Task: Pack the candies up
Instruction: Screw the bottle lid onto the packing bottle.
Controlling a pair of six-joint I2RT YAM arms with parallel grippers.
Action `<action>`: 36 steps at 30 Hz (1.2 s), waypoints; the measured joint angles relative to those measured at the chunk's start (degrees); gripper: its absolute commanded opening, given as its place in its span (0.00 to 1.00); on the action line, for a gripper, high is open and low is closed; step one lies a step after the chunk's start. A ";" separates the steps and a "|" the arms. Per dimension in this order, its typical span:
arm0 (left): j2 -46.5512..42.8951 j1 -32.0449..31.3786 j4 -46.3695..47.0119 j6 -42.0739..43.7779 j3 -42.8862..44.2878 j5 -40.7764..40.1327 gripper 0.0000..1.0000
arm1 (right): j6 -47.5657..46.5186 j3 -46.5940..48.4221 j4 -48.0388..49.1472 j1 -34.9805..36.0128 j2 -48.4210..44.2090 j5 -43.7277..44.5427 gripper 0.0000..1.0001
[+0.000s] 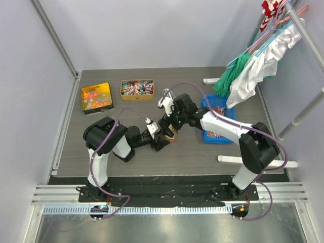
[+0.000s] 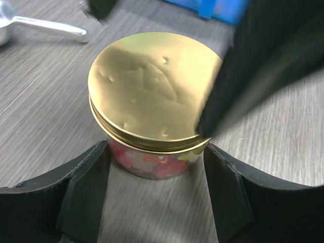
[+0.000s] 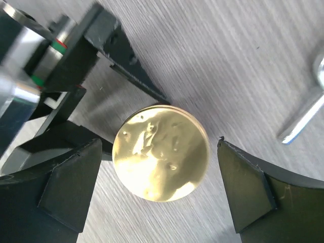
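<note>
Much done, at a guess: candies (image 2: pixel 162 164) inside jar (image 2: pixel 124 154), red and yellow through its clear wall, right between left gripper (image 2: pixel 157 152) jaws. Gold lid (image 2: pixel 152 86) on, seemingly seated. Left jaws pinching jar low on both sides, by the look of it. Right gripper (image 3: pixel 159 149) above lid, jaws spread wide, clear of rim on either side, gripping nothing. Perhaps left to do: checking lid for tightness, letting go. Possibly more filling too, given loose candies in tray (image 1: pixel 83 98) and tin (image 1: pixel 122 89), far beyond both jaws. Cannot tell how full jar is. No brand, label or writing readable anywhere; lid plain, merely dented. Scoop (image 3: pixel 301 119) just outside right jaws.
</note>
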 measured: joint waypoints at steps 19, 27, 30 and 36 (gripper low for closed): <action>2.08 -0.55 -0.63 3.74 2.16 12.00 0.67 | -48.09 2.56 -21.49 -7.34 -1.64 -10.93 1.00; 3.26 -0.15 -0.63 3.34 3.28 16.65 1.00 | -52.35 3.54 -24.79 -7.63 -0.20 -12.20 0.99; 3.56 -0.09 -0.61 3.10 3.65 17.51 1.00 | -52.83 3.54 -25.07 -7.65 -0.20 -12.63 1.00; 4.31 -0.09 -0.42 2.01 4.63 19.41 1.00 | -53.92 3.56 -26.62 -7.72 -0.09 -15.23 1.00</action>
